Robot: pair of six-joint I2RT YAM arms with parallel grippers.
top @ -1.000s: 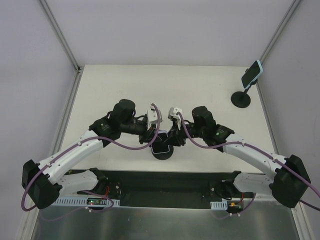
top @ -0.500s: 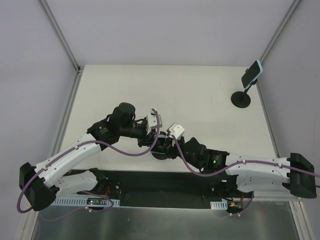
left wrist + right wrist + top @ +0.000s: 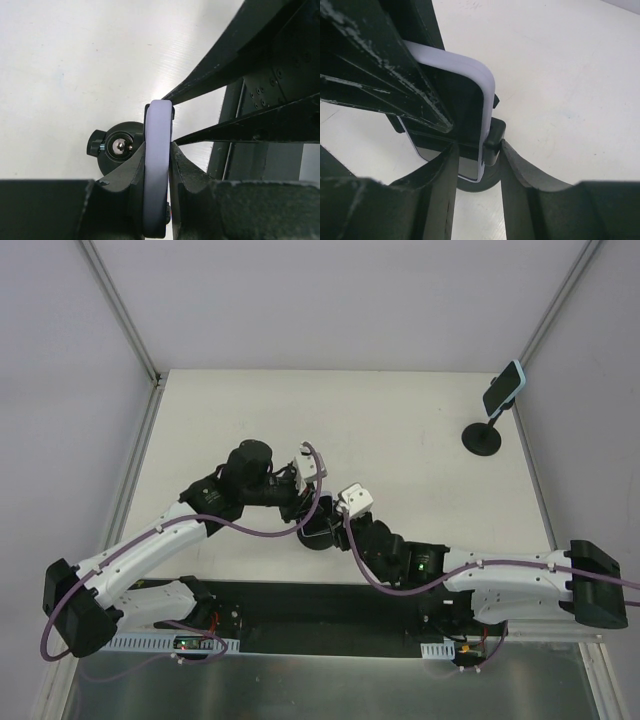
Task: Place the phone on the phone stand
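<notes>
A phone in a lavender case (image 3: 157,165) stands edge-on, with my left gripper (image 3: 157,145) shut on its two faces. Just behind it is the black phone stand (image 3: 117,147), on its round base (image 3: 315,538) in the middle of the table. In the right wrist view the phone's dark screen (image 3: 465,110) rests against the stand's clamp block (image 3: 493,135). My right gripper (image 3: 477,145) is closing around the phone's lower end and that block, one finger on each side. From above, the left gripper (image 3: 303,502) and the right gripper (image 3: 330,523) meet over the stand, and the phone is mostly hidden.
A second black stand (image 3: 482,437) at the far right of the table carries a phone in a teal case (image 3: 503,388). Metal frame posts rise at the table's back corners. A black strip holding the arm bases runs along the near edge.
My right arm has dropped low and stretched across the front, bringing its gripper to the stand from the near right. The left gripper has stayed on the phone, shifting only slightly.
</notes>
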